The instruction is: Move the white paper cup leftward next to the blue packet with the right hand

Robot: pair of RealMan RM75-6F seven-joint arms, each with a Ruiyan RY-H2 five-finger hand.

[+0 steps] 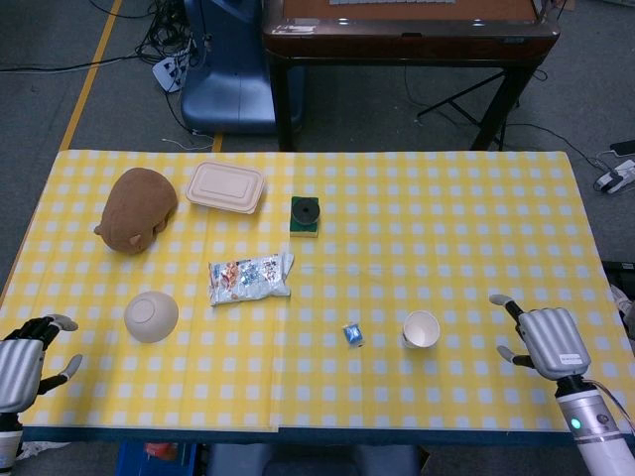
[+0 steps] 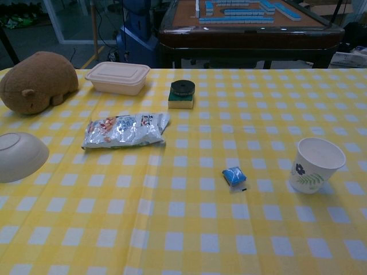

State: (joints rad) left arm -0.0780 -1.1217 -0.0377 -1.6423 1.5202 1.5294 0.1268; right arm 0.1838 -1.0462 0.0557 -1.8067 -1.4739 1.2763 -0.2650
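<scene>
The white paper cup (image 1: 421,328) (image 2: 315,165) stands upright on the yellow checked table, mouth up, with a small leaf print on its side. The small blue packet (image 1: 352,334) (image 2: 234,176) lies to its left, a short gap between them. My right hand (image 1: 544,339) hovers over the table's right front part, to the right of the cup and apart from it, fingers spread and holding nothing. My left hand (image 1: 22,359) hangs at the front left corner, fingers apart, empty. Neither hand shows in the chest view.
A silver snack bag (image 1: 249,278), an upturned beige bowl (image 1: 151,316), a brown plush toy (image 1: 137,208), a lidded beige food box (image 1: 225,186) and a green sponge with a black disc (image 1: 306,215) occupy the left and middle. A dark mahjong table (image 1: 407,30) stands behind.
</scene>
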